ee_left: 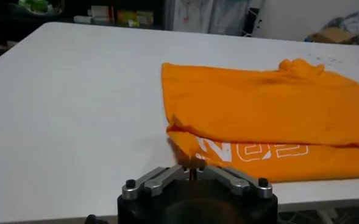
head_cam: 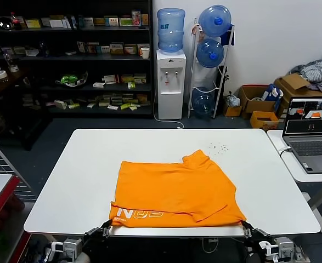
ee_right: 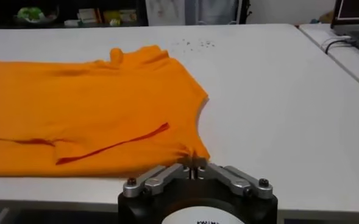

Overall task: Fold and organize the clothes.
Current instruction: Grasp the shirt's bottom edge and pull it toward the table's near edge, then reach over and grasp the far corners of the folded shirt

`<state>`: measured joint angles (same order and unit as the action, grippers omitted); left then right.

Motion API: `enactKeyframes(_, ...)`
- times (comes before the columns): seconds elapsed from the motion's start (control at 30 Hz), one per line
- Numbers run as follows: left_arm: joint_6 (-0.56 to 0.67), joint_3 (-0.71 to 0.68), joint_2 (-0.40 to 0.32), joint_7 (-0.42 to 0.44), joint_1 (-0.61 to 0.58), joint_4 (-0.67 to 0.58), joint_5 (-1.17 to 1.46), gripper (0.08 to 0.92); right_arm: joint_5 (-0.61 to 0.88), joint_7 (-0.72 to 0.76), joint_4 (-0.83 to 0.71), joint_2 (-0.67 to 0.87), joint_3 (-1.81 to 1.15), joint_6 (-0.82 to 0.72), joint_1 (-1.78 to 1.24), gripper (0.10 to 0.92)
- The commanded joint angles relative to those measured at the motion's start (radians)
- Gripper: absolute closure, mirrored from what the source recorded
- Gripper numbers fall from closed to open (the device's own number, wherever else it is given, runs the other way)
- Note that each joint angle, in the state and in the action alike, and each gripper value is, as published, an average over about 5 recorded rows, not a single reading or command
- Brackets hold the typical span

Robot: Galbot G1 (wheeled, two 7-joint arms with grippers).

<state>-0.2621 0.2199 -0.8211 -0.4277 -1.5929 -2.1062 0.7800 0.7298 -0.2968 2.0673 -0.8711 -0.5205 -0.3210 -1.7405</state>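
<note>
The orange T-shirt point(head_cam: 174, 192) is lying folded on the white counter point(head_cam: 73, 181) at its near edge, white lettering point(head_cam: 139, 213) facing up, while the left gripper point(head_cam: 107, 226) and right gripper point(head_cam: 244, 225) are each releasing a near corner with fingers opening.

A white table point(head_cam: 84, 164) is standing in the middle of the scene, with a scatter of small dark specks point(head_cam: 220, 147) lying on its far right part. A laptop point(head_cam: 311, 131) is sitting open on a second white table point(head_cam: 292, 164) to the right. Beyond them, a water dispenser point(head_cam: 169, 82) is carrying a blue bottle point(head_cam: 171, 29), just left of a rack of blue bottles point(head_cam: 211, 60). Dark shelves point(head_cam: 67, 60) are filling the far left, and cardboard boxes point(head_cam: 270, 101) are sitting far right with a grey cloth heap point(head_cam: 316, 71) on them.
</note>
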Motion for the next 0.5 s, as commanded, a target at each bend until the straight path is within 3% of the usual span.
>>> enactKeyframes(0.03, -0.038, 0.046, 0.062, -0.013, -0.023, -0.061, 0.027, 0.776, 0.011, -0.027, 0.045, 0.037, -0.048, 0.014, 0.0, 0.697)
enactKeyframes(0.17, -0.042, 0.089, 0.111, -0.002, 0.043, -0.053, 0.078, 0.663, 0.066, -0.028, 0.061, 0.101, -0.052, 0.01, 0.089, 0.585)
enactKeyframes(0.27, -0.028, 0.081, 0.11, 0.015, 0.184, 0.008, 0.121, 0.577, 0.124, -0.029, 0.025, 0.132, 0.002, 0.0, 0.253, 0.498)
enactKeyframes(0.5, -0.009, -0.03, -0.019, 0.079, 0.549, 0.273, 0.143, 0.377, 0.205, -0.046, -0.259, 0.05, 0.268, -0.045, 0.752, 0.291)
